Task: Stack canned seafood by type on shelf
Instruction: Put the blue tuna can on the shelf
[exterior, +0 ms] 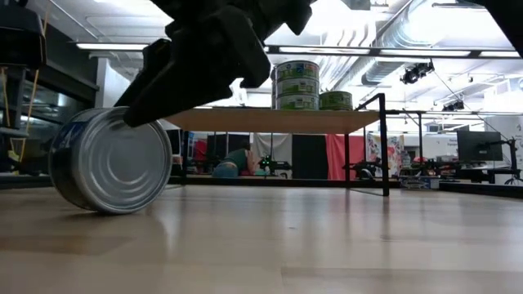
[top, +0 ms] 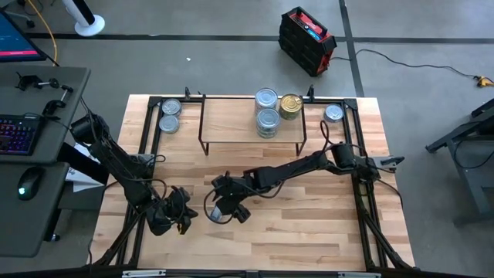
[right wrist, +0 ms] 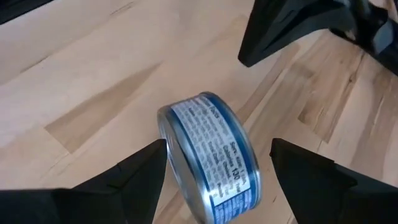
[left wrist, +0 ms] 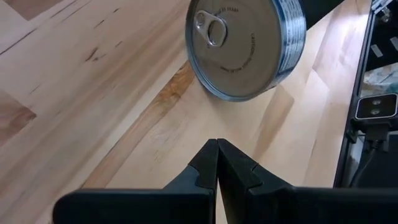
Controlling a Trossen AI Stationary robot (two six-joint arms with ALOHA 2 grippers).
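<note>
One silver-lidded tin with a blue side stands on its edge on the table, near the middle. My right gripper is open, one finger on each side of the tin. My left gripper is shut and points at the tin's pull-tab lid from a short way off. The shelf carries several stacked silver tins and the gold tin. In the low view they show above the shelf board. My right gripper comes at the tin from above and straddles its blue side. In the low view one finger lies against the tin's upper rim. Whether the other finger touches I cannot tell. The tin stands nearly upright with its lower rim on the table.
Two silver tins lie on the table left of the shelf, and one lies to its right. Black frame rails run along both table sides. Bare wood lies in front of the shelf.
</note>
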